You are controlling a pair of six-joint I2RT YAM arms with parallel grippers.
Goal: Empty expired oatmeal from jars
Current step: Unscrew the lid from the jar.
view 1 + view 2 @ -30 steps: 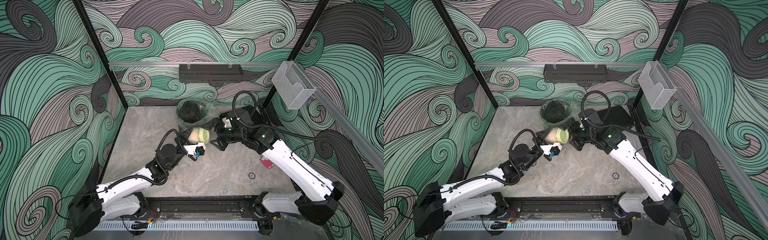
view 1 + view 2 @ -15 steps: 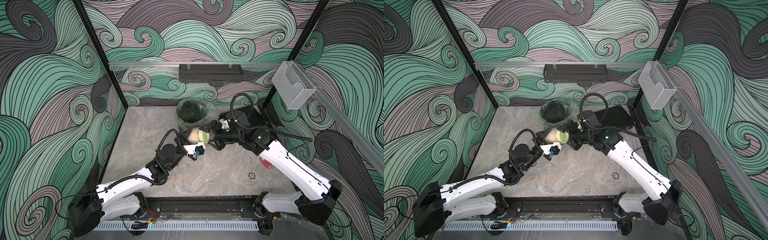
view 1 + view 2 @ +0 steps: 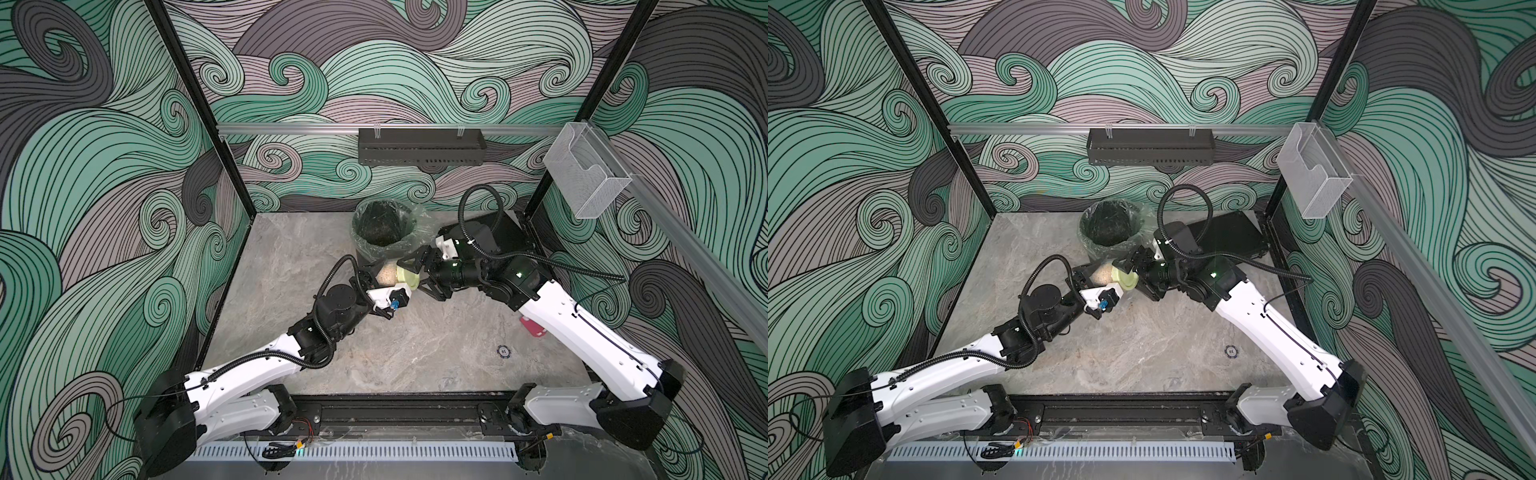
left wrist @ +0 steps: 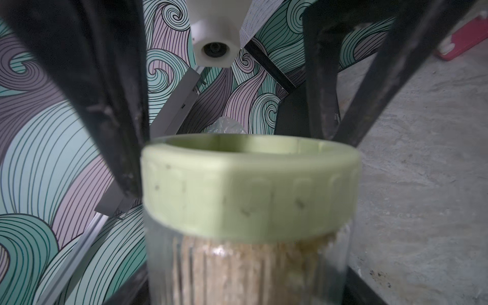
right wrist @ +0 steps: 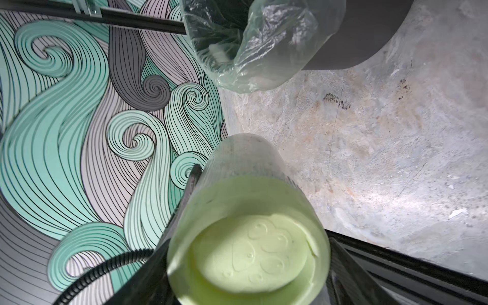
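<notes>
Beside the plastic-lined bin (image 3: pixel 362 246), the left end effector (image 3: pixel 375 279) clamps the glass jar (image 3: pixel 387 274), probably slippery and fragile; the right end effector (image 3: pixel 417 275) grips its ridged lid (image 3: pixel 408 277).

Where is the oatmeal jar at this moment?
In both top views the jar is mid-table, held by the left gripper just in front of the bin, its lid between the fingers of the right gripper.

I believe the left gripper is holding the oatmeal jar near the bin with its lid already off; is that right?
Not quite: the lid is still on the jar, as the left wrist view shows. The rest holds: the left gripper holds the jar near the bin.
</notes>
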